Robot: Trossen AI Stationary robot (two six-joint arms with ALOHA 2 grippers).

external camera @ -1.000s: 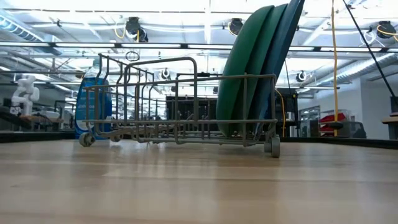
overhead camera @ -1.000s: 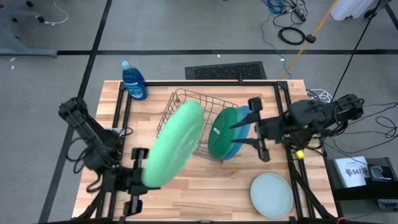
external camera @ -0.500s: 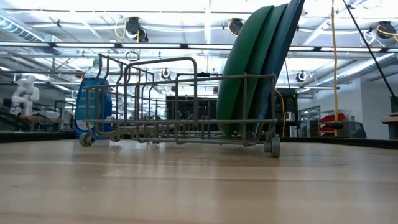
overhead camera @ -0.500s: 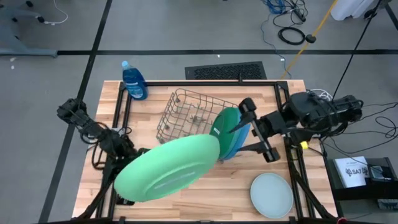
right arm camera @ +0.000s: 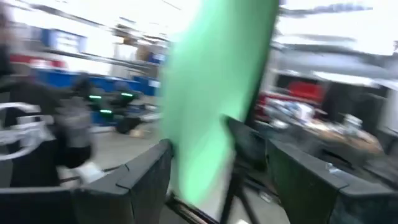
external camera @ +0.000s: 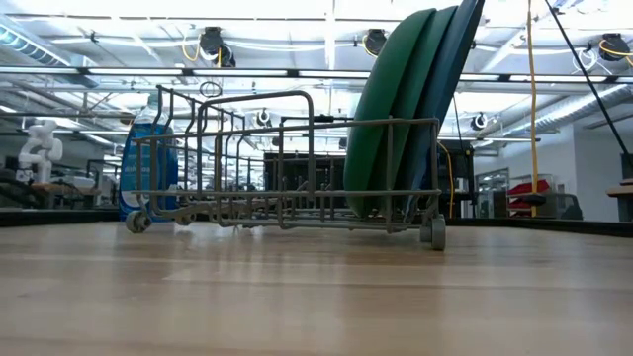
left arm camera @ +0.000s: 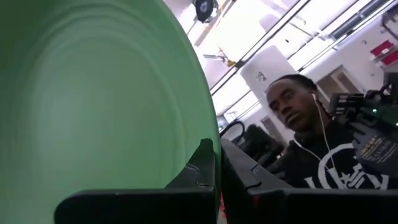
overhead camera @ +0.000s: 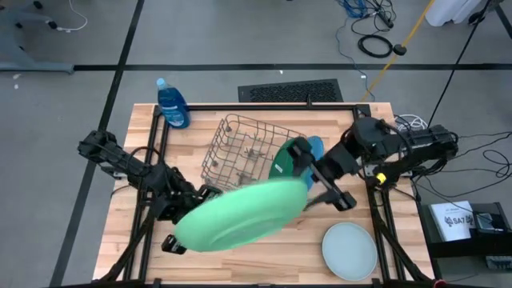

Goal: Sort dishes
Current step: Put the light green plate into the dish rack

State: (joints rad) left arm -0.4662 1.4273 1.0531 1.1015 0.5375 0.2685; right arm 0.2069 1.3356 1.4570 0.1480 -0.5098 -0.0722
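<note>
Fingers of the left gripper (overhead camera: 210, 192) pinched the light green plate (overhead camera: 240, 213) mid-frame; the right gripper (overhead camera: 320, 182) gaped wide around its edge.

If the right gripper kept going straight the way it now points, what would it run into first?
Most likely the large light green round plate that the left gripper holds by its rim. In the right wrist view the plate's edge stands between the open jaws of the right gripper, and the high view agrees, though depth is uncertain.

The light green plate (overhead camera: 240, 216) has swung toward the right gripper (overhead camera: 320, 186).
</note>
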